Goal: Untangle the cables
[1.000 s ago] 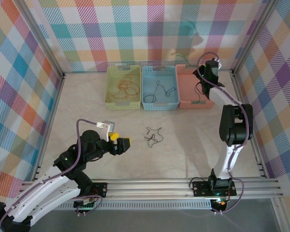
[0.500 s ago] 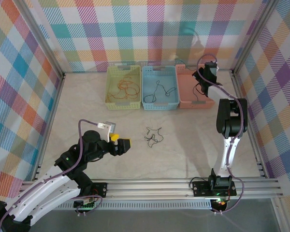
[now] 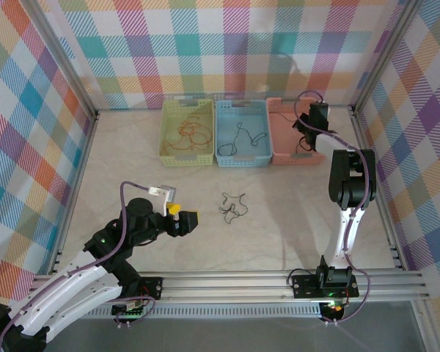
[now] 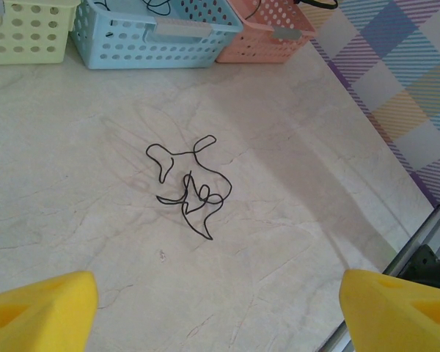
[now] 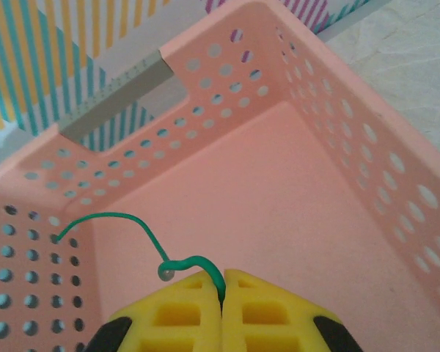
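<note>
Counter (image 3: 279, 220): pale, marbled, with plaid walls on three sides.

Left arm (image 3: 66, 286): lies low along the near left of the counter, reaching toward the middle. Right arm (image 3: 350, 191): stretched far back on the right, its wrist over the back row.

Three perforated baskets stand side by side, touching, along the back edge: yellow basket (image 3: 185, 159) on the left, blue basket (image 3: 243, 159) in the middle, pink basket (image 5: 367, 169) on the right.

Left tool (image 4: 220, 308): yellow fingers spread wide, nothing between them, held above bare counter. Right tool (image 5: 222, 286): fingers pressed together, pinching the end of the green cable (image 5: 117, 215) over the pink basket's inside. The strand curls up from the fingertips and arcs toward the basket's side wall.

Cables:
- orange cable (image 3: 191, 134), looped loosely inside the yellow basket.
- black cable (image 3: 238, 139), lying in the blue basket.
- black tangle (image 4: 193, 192), a small knot of loops on open counter mid-field, ahead of the left tool and well apart from the baskets.
</note>
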Available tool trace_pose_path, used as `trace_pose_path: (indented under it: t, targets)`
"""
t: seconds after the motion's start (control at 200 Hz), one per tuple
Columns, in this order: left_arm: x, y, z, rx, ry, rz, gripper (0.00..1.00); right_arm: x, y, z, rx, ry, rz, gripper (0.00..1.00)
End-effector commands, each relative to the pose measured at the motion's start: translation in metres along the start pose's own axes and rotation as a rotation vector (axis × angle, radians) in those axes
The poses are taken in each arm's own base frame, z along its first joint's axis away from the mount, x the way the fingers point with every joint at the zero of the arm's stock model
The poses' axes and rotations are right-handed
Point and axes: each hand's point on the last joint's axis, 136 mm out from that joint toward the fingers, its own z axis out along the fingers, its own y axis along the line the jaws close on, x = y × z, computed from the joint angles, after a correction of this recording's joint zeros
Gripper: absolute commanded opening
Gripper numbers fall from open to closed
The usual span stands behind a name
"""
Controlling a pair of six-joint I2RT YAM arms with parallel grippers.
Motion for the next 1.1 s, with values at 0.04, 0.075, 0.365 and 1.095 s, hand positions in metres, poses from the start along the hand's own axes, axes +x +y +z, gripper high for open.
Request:
trace_pose_path:
  t: [0.04,0.075,0.365,1.095]
  targets:
    - [0.001,-0.002,0.001,0.013,0.002,0.018,0.85,0.002,-0.018,-0.002,0.095,0.031,-0.105,0.00]
    - [0.001,-0.002,0.001,0.011,0.000,0.017,0.85,0.003,-0.021,-0.003,0.106,0.035,-0.106,0.01]
    - [0.002,-0.002,0.003,0.010,0.011,0.018,0.86,-0.001,0.015,-0.005,-0.076,0.058,-0.106,0.41]
    - [0.023,-0.004,0.093,-0.038,0.270,-0.166,0.78,0.036,0.110,-0.244,-0.418,-0.155,-0.178,0.54]
